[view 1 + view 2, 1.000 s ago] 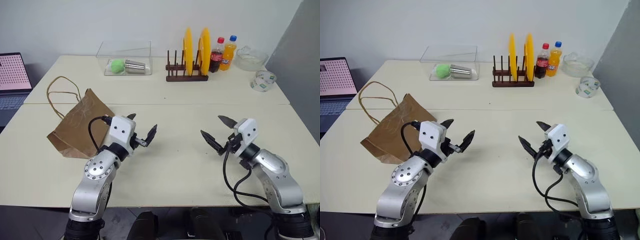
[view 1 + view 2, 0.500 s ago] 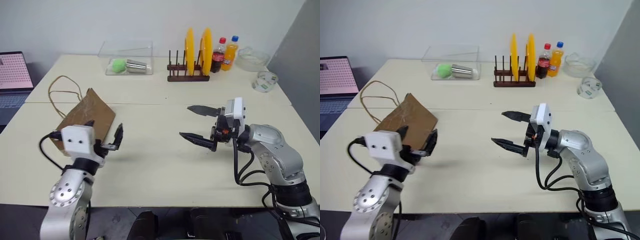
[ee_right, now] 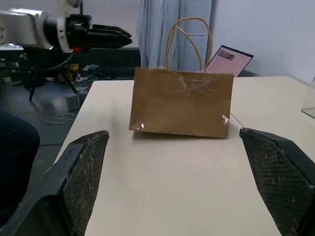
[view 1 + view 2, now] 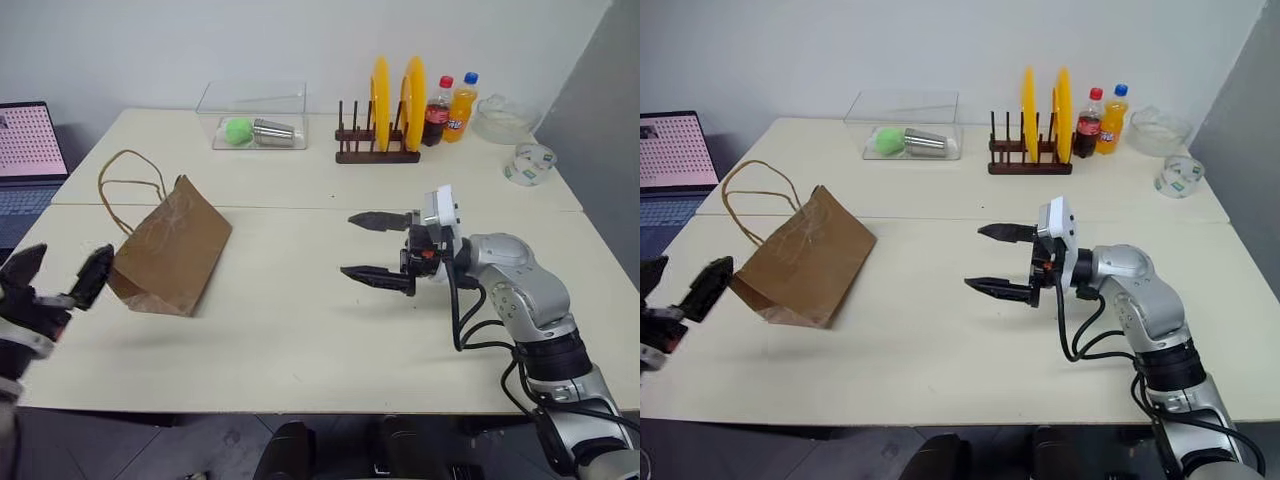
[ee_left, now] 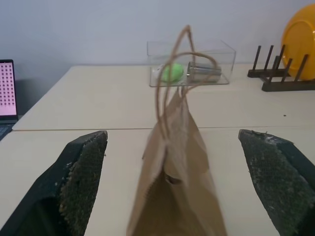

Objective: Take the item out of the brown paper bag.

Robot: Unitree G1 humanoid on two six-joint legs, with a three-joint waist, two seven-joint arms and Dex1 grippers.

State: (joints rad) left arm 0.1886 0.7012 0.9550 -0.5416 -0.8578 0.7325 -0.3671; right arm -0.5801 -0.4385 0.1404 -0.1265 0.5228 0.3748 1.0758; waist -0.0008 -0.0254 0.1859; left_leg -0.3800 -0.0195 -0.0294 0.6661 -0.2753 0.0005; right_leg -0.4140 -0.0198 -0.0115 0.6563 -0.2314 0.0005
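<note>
One brown paper bag (image 4: 170, 248), two open hands.

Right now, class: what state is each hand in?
Left hand: open, holding nothing.
Right hand: open, holding nothing.

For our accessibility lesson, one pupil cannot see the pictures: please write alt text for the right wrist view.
A creased brown paper bag stands upright on a pale table, its two thin loop handles raised, framed between the right claw's two wide-open black fingers. Beyond the bag's far side the left claw hangs open above the table's edge, and a laptop sits behind.
</note>
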